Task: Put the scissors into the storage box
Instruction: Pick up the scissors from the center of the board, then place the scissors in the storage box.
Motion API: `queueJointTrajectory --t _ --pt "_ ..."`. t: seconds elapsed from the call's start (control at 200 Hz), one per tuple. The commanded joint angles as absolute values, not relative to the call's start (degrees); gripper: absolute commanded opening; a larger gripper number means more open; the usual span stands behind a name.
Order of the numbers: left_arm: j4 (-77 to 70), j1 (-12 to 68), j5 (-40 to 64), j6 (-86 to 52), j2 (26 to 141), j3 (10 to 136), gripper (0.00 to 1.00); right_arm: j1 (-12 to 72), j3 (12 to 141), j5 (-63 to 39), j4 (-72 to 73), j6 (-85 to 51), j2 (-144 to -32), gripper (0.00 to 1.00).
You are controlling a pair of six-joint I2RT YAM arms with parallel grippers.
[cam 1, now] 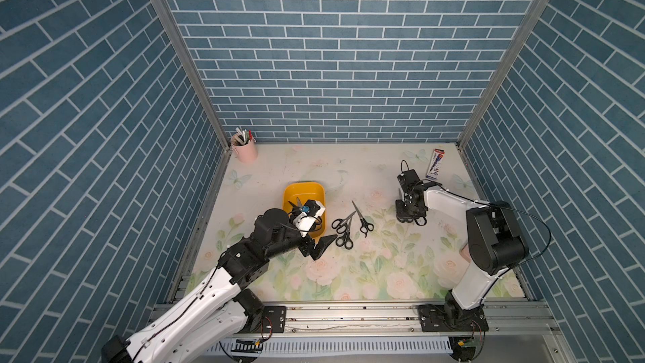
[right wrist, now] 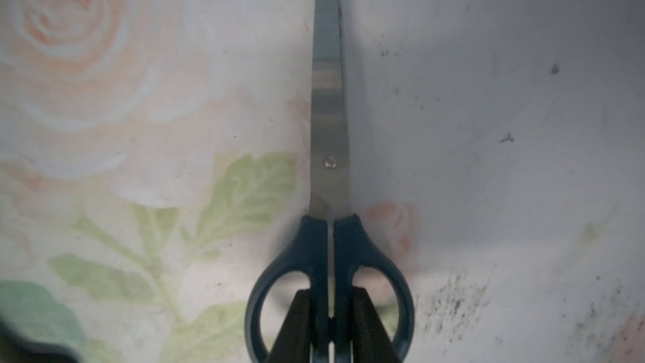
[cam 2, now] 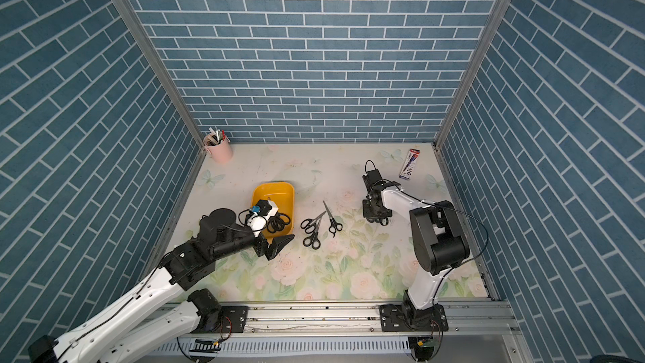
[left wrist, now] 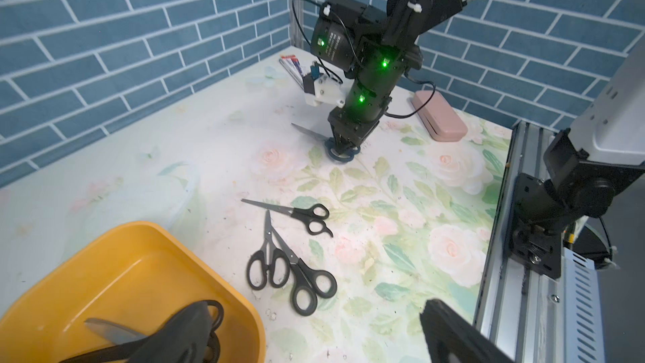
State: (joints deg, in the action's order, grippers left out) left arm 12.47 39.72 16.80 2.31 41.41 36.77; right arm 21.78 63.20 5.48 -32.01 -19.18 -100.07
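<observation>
The yellow-orange storage box (cam 1: pixel 303 191) (cam 2: pixel 273 191) (left wrist: pixel 122 274) sits left of centre and holds black-handled scissors (left wrist: pixel 111 332) (cam 2: pixel 277 222). Three black-handled scissors (cam 1: pixel 343 222) (cam 2: pixel 331 219) (left wrist: pixel 296 213) lie on the mat just right of the box. My left gripper (cam 1: pixel 317 246) (cam 2: pixel 275 244) (left wrist: pixel 314 343) is open at the box's near corner, one finger over the box, nothing between them. To the right, my right gripper (cam 1: pixel 406 218) (left wrist: pixel 343 148) (right wrist: pixel 330 309) points down, shut on the two inner handle bars of the dark blue scissors (right wrist: pixel 330 116) (left wrist: pixel 307 131), low at the mat.
A pink pen cup (cam 1: pixel 245 152) (cam 2: pixel 220 150) stands in the back left corner. A pen pack (cam 1: pixel 434 164) (cam 2: pixel 409 164) lies at the back right. A flat pink case (left wrist: pixel 439 120) lies by the right wall. A metal rail (cam 1: pixel 349 312) runs along the front edge.
</observation>
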Motion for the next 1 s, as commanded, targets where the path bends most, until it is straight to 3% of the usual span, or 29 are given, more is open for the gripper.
queueJointTrajectory --t 0.0,0.325,0.515,0.675,0.995 --pt "11.22 37.46 14.51 2.84 38.63 36.85 1.00 23.05 66.85 4.99 -35.14 -19.42 -96.99 0.00" --pt "12.28 27.13 3.70 0.37 36.26 37.53 1.00 29.85 74.92 6.15 -39.29 -20.37 -96.89 0.00" --pt "11.64 16.08 9.82 -0.59 40.57 37.89 1.00 34.09 79.54 4.98 -40.55 -21.24 -98.35 0.00" --pt "12.99 9.33 5.23 -1.18 42.38 38.26 1.00 38.75 81.60 2.17 -39.55 -21.42 -99.46 0.00" --pt "14.83 2.93 3.36 -2.80 48.19 38.85 1.00 48.50 89.63 -3.95 -38.58 -26.28 -106.15 0.00"
